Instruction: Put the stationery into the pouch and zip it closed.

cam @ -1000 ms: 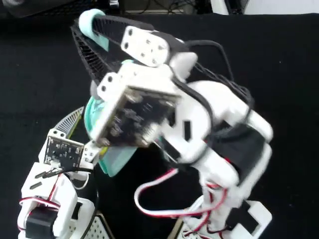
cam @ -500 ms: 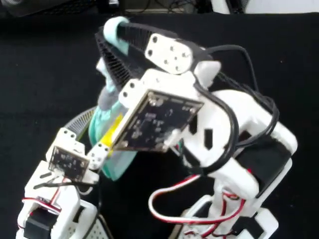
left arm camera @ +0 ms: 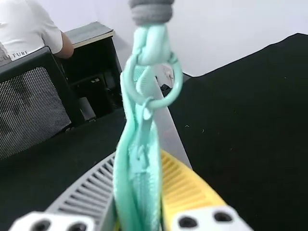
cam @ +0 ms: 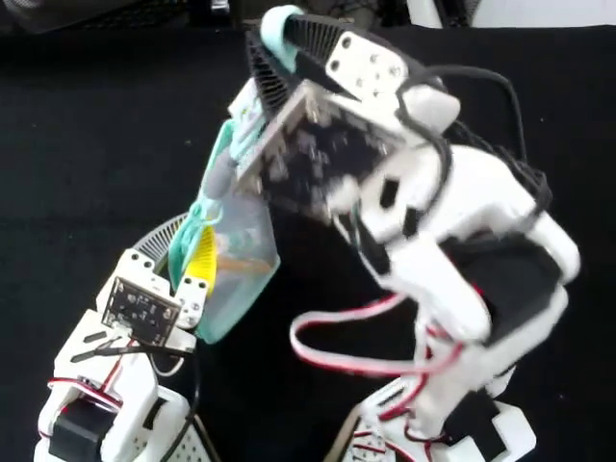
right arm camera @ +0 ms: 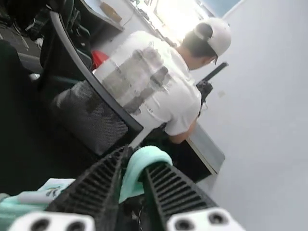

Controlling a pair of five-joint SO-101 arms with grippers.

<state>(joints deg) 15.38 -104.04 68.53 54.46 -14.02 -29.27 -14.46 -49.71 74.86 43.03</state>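
Observation:
The mint green pouch (cam: 241,258) hangs above the black table, its lower side see-through. My left gripper (cam: 190,243) is shut on the pouch's edge (left arm camera: 137,185), one grey finger (left arm camera: 82,197) and one yellow finger (left arm camera: 187,185) on either side. A zip pull ring (left arm camera: 155,84) with a grey bead (left arm camera: 151,8) stands above that edge. From the bead a mint strap (cam: 229,144) runs up to my right gripper (cam: 279,34), whose black ribbed fingers (right arm camera: 168,190) are shut on the strap's mint end (right arm camera: 144,161). I cannot make out what is inside the pouch.
The black cloth table (cam: 77,135) spreads to the left and right of both arms. The right arm's white body and cables (cam: 452,269) cover the middle of the high view. A dark mesh chair (left arm camera: 29,110) and a desk stand beyond the table's far edge.
My right gripper has moved right and toward the table's far edge, drawing the mint strap taut. More of the pouch now shows below it. The left gripper has hardly shifted.

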